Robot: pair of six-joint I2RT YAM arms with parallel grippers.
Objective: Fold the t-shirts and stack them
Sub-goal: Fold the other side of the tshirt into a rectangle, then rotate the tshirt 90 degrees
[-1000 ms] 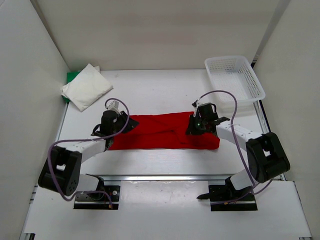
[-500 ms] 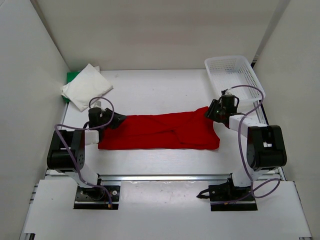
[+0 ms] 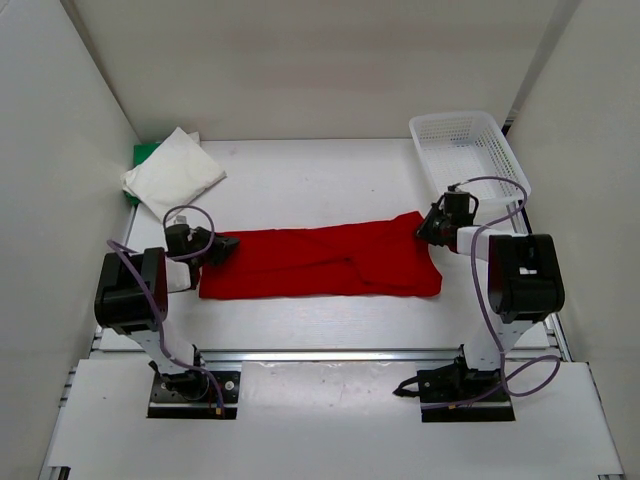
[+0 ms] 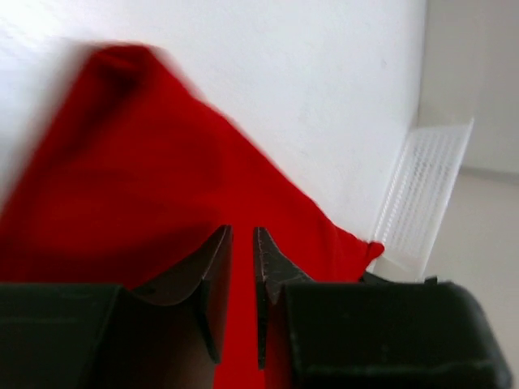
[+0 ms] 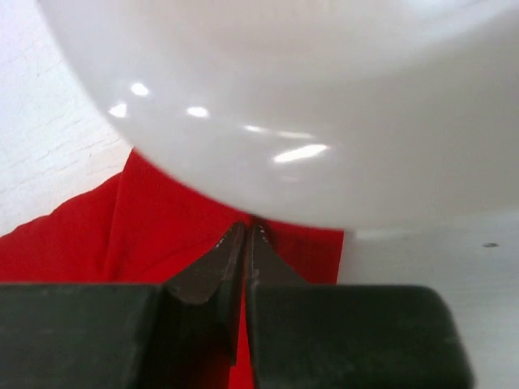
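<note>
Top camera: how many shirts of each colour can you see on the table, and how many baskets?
red shirt: 1
white shirt: 1
green shirt: 1, mostly hidden under the white one
basket: 1
Total: 4 things, 3 of them shirts

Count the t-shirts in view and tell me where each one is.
3. The red t-shirt lies spread across the middle of the table; the white t-shirt sits folded at the far-left corner; the green t-shirt lies under it, only an edge showing. Others could hide beneath.
</note>
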